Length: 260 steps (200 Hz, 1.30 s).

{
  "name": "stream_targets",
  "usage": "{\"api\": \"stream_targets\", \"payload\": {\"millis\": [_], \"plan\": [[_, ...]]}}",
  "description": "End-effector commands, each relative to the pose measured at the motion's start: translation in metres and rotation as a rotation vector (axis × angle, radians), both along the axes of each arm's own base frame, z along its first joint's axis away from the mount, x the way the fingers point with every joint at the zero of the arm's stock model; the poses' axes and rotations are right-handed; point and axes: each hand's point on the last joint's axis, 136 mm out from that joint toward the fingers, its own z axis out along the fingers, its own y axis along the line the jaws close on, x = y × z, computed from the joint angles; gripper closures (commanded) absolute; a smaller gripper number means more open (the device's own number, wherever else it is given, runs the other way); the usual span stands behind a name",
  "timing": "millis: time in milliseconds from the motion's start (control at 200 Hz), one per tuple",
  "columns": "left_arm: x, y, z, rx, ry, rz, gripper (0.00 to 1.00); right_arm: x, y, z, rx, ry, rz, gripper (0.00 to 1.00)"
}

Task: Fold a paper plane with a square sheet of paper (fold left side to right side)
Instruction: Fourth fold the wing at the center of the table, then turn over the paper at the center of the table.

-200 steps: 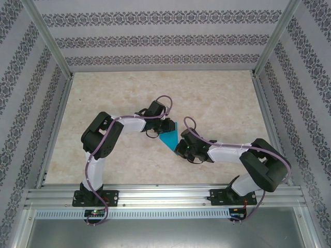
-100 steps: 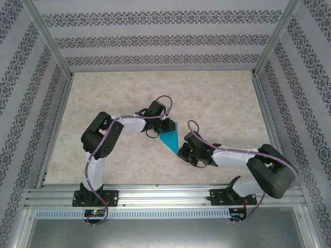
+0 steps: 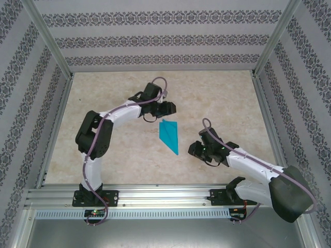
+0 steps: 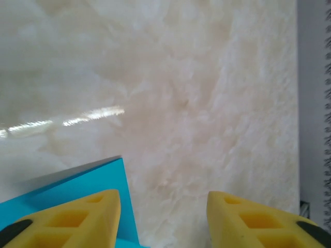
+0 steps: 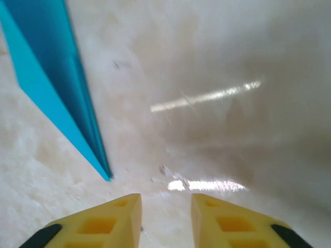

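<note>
Remote: Both arms have pulled away since a second ago. My left gripper (image 3: 168, 109) has gone toward the far edge and my right gripper (image 3: 195, 149) has drawn back toward the near right corner. That leaves the paper plane (image 3: 169, 135) lying by itself.

Floor: Where exactly is it?

Remote: Around the middle of the tabletop (image 3: 103, 93), with its sharp tip aimed at the near edge and its blunt end close to my left gripper.

Floor: And the jaws?

Remote: Released on both sides. On my left wrist camera the yellow fingers (image 4: 77, 217) stand apart with nothing between them, and a corner of the teal paper shows past one of them. On my right wrist camera the jaws are parted too, with bare table in the gap and the plane's tip just ahead.
</note>
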Motion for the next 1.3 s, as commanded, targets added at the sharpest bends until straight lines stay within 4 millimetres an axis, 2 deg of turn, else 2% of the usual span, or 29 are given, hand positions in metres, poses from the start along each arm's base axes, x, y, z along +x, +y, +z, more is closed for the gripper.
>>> {"api": "stream_targets", "payload": {"millis": [0, 55, 150, 275, 375, 570, 699, 824, 1039, 1184, 1294], "plan": [[-0.009, 0.029, 0.033, 0.005, -0.030, 0.021, 0.48, 0.017, 0.002, 0.025, 0.015, -0.125, 0.089, 0.59], [-0.014, 0.040, 0.033, -0.009, -0.024, 0.048, 0.47, 0.024, 0.004, 0.033, 0.049, -0.159, 0.102, 0.55], [-0.031, 0.051, 0.021, -0.036, 0.000, 0.080, 0.46, 0.038, 0.016, 0.050, 0.103, -0.244, 0.170, 0.50], [-0.049, 0.050, 0.006, -0.117, 0.041, 0.090, 0.46, 0.054, 0.034, 0.064, 0.138, -0.342, 0.290, 0.48], [-0.057, 0.051, -0.001, -0.148, 0.047, 0.108, 0.48, 0.072, 0.051, 0.073, 0.204, -0.402, 0.348, 0.48], [-0.061, 0.051, -0.015, -0.140, 0.066, 0.110, 0.48, 0.107, 0.073, 0.051, 0.247, -0.365, 0.415, 0.49], [-0.062, 0.049, -0.020, -0.153, 0.078, 0.111, 0.48, 0.116, 0.084, 0.031, 0.267, -0.308, 0.451, 0.51], [-0.064, 0.052, -0.024, -0.130, 0.082, 0.114, 0.48, 0.121, 0.085, 0.016, 0.258, -0.272, 0.458, 0.53], [-0.062, 0.044, -0.031, -0.119, 0.100, 0.089, 0.48, 0.126, 0.082, 0.008, 0.266, -0.251, 0.447, 0.70], [-0.060, 0.036, -0.037, -0.111, 0.110, 0.077, 0.48, 0.128, 0.082, 0.006, 0.281, -0.237, 0.448, 0.91], [-0.059, 0.032, -0.041, -0.100, 0.111, 0.075, 0.48, 0.131, 0.077, 0.004, 0.263, -0.241, 0.428, 0.95]]}}
